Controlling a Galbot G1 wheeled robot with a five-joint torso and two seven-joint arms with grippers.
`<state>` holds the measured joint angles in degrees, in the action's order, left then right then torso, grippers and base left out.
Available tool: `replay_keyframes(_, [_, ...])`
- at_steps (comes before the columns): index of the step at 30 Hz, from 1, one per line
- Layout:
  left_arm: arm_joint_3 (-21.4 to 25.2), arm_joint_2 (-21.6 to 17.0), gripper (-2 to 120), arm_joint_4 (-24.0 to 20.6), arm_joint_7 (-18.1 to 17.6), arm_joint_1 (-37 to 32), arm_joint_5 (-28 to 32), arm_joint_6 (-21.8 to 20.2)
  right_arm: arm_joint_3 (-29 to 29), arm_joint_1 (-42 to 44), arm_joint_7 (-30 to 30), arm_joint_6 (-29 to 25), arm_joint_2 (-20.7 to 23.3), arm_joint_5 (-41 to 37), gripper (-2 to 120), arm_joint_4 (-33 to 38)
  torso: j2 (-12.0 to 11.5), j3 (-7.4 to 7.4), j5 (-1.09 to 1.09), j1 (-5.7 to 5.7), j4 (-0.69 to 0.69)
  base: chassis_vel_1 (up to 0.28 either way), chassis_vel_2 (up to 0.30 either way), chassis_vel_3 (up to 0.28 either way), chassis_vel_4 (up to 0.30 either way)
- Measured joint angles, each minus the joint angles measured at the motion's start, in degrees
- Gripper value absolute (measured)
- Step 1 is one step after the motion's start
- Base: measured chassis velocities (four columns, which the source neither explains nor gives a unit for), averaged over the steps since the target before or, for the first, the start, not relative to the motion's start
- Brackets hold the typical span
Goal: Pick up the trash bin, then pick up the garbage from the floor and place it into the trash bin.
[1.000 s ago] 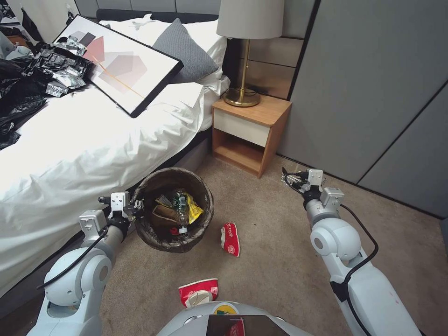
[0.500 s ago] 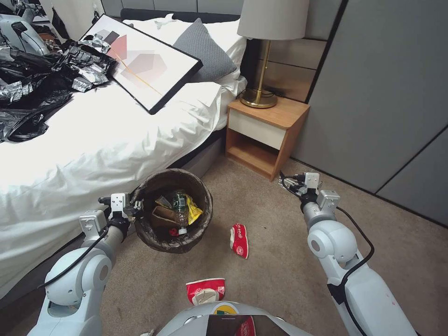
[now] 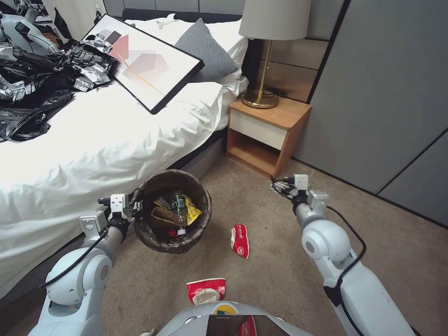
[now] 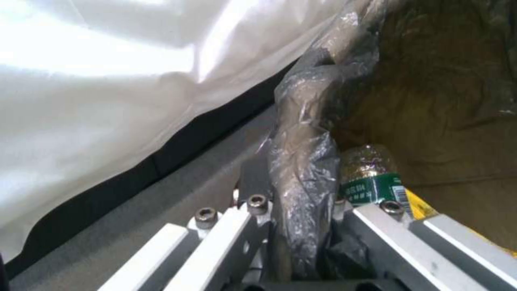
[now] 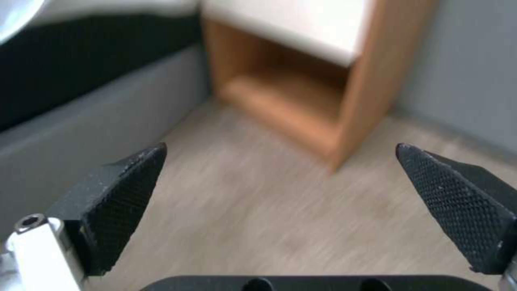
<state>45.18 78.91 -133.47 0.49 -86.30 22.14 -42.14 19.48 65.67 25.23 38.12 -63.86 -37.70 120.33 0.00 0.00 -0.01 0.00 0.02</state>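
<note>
Left hand (image 3: 136,208) is clamped on the bag-lined rim of the trash bin (image 3: 171,212), held beside the bed (image 3: 93,140); right hand (image 3: 276,185), spread wide and empty, is raised beyond the crushed bowl (image 3: 240,240) (the thin rim grip could slip).

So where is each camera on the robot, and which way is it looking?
Head view: on the robot's head, looking down at the carpet; both arms show, the left gripper on the trash bin, the right gripper in the air.
Left wrist view: on the left wrist, facing the bin's bagged rim between its fingers, with a green-labelled bottle inside.
Right wrist view: on the right wrist, facing the nightstand past its open fingers.
Shared: head and left wrist views both show the bin and bottle.
</note>
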Motion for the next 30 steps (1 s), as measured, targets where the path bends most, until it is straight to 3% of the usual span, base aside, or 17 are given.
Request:
replay_keyframes(1, [-0.1, 0.1, 0, 0.0, 0.1, 0.0, -0.3, 0.0, -3.3, -3.9, 3.1, 3.2, 1.4, -8.0, 100, -2.9, 0.0, 0.00, 0.00, 0.00, 0.01, 0.000, 0.000, 0.000, 0.000])
replay_keyframes(3, [-0.1, 0.1, 0, 0.0, 0.1, -0.2, -0.6, 0.0, -7.9, -8.8, 5.7, 4.3, 2.5, -16.0, 100, -9.3, 0.0, 0.01, 0.01, 0.00, 0.00, 0.000, 0.000, 0.000, 0.000])
replay_keyframes(8, [0.2, 0.1, 0, -0.1, 0.2, -0.3, -0.8, 0.0, -13.7, -14.5, 7.8, 4.5, 0.4, -22.0, 100, -19.3, 0.0, 0.01, 0.00, 0.00, -0.04, 0.000, 0.000, 0.000, 0.000])
replay_keyframes(11, [0.2, 0.1, 0, -0.1, 0.2, -0.3, -0.8, 0.0, -15.9, -15.9, 7.5, 4.5, -1.5, -22.0, 100, -23.7, 0.0, 0.01, 0.01, 0.00, 0.00, 0.000, 0.000, 0.000, 0.000])
replay_keyframes(13, [0.2, 0.2, 0, 0.2, 0.2, -0.3, -1.1, 0.0, -18.4, -16.3, 5.8, 4.4, -5.0, -19.0, 100, -30.3, 0.0, 0.01, 0.01, 0.00, 0.00, 0.000, 0.000, 0.000, 0.000])
replay_keyframes(16, [0.1, 0.2, 0, 0.4, 0.4, -0.2, -1.3, 0.0, -18.8, -15.4, 4.2, 4.4, -7.2, -15.0, 100, -34.5, 0.0, 0.01, 0.00, 0.00, -0.02, 0.000, 0.000, 0.000, 0.000])
replay_keyframes(30, [-0.7, 0.0, 0, 1.2, 0.9, -0.1, -1.8, 0.0, -15.6, -10.5, 2.5, 4.1, -10.3, -6.0, 100, -40.4, 0.0, 0.00, 0.00, 0.00, -0.03, 0.000, 0.000, 0.000, 0.000])
